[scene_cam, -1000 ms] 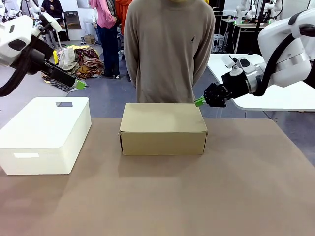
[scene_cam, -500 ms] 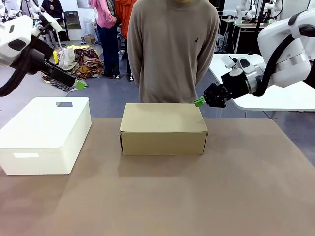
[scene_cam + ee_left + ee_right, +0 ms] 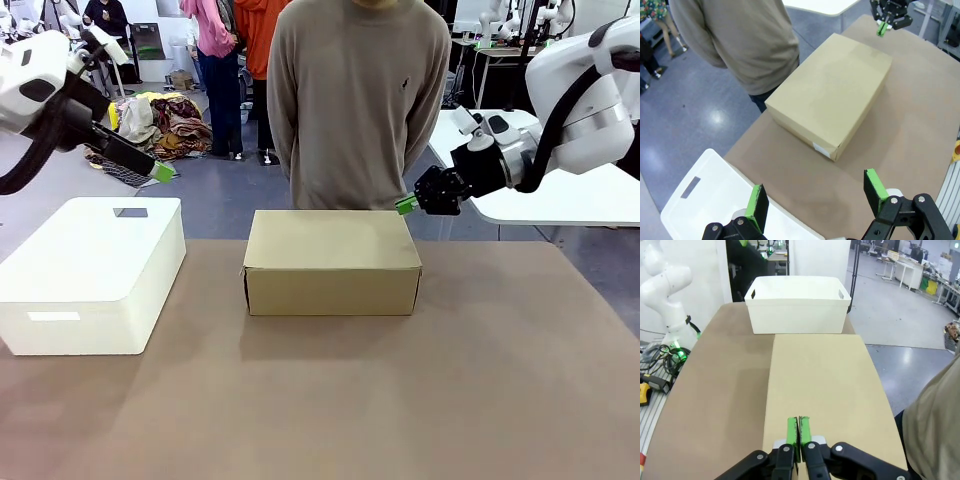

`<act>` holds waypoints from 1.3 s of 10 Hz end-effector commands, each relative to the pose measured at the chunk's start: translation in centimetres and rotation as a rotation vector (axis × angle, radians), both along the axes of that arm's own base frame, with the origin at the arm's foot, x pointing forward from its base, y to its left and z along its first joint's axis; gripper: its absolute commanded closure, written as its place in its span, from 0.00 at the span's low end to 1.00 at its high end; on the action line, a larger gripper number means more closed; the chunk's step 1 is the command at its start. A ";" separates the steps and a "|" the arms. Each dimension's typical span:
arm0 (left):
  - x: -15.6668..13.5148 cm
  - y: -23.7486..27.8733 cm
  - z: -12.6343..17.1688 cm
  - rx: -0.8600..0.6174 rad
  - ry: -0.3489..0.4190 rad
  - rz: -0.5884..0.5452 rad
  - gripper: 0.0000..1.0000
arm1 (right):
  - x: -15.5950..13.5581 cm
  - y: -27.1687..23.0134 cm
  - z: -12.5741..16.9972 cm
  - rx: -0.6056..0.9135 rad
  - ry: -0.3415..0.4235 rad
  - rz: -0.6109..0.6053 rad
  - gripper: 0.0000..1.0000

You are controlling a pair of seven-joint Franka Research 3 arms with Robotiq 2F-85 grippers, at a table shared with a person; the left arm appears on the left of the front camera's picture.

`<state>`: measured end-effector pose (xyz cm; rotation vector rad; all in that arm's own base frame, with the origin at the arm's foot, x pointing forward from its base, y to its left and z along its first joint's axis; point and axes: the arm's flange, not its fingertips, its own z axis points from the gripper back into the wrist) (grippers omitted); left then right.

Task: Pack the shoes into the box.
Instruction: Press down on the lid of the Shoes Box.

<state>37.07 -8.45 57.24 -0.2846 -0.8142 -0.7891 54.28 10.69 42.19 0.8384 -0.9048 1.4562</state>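
On the left of the worktop stands a white box that is not part of my task. My left gripper hangs high above it with its fingers wide apart, and it holds nothing. I think it is good to keep it there, away from the middle, so that it does not disturb the other arm.

In the middle stands the box, made of brown cardboard. Its lid is down and flat, so the shoes can not go in yet. I do not see the shoes on the worktop; maybe they are already inside, but I can not tell this. A person stands just behind the box, with the arms behind the back.

On the right, my right gripper is at the far right corner of the box, just above the lid, with its green pads pressed together and nothing between them. I judge that the step in hand concerns the lid. If it must be opened, I should bring the closed tips under the free edge and lift slowly, along the hinge's arc. If it must be pressed, I push lightly and straight down. The box looks light and may slide, so I move gently. The person is near, so I keep my movements short.
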 end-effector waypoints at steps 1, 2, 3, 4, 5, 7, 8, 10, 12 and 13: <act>-0.6 -1.0 1.4 0.024 0.046 0.039 0.00 | -0.6 0.7 2.7 -0.056 0.029 -0.062 0.53; -0.8 -1.4 1.9 0.042 0.064 0.061 0.00 | -0.8 1.0 3.6 -0.090 0.038 -0.076 0.33; -0.9 -1.7 2.1 0.054 0.103 0.071 0.00 | -1.0 1.5 4.5 -0.120 0.075 -0.090 0.13; -0.9 -1.7 1.9 0.061 0.119 0.090 0.00 | -1.3 1.9 5.0 -0.156 0.078 -0.119 0.00; -0.9 -1.9 1.8 0.083 0.134 0.103 0.00 | -1.8 2.3 5.6 -0.185 0.097 -0.132 0.00; -0.9 -2.2 1.4 0.078 0.144 0.096 0.32 | -3.2 2.7 6.5 -0.266 0.063 -0.195 0.03; -0.9 -2.4 1.3 0.068 0.157 0.099 0.51 | -3.7 2.8 6.7 -0.285 0.036 -0.213 0.03; -0.6 -2.8 0.9 0.059 0.173 0.095 0.89 | -4.3 2.8 7.1 -0.310 0.018 -0.237 0.03; 0.0 -3.4 0.4 0.047 0.175 0.106 1.00 | -4.9 2.8 7.4 -0.346 0.036 -0.254 0.03; 0.3 -3.8 0.2 0.052 0.166 0.124 1.00 | -5.2 2.8 7.8 -0.360 0.067 -0.262 0.03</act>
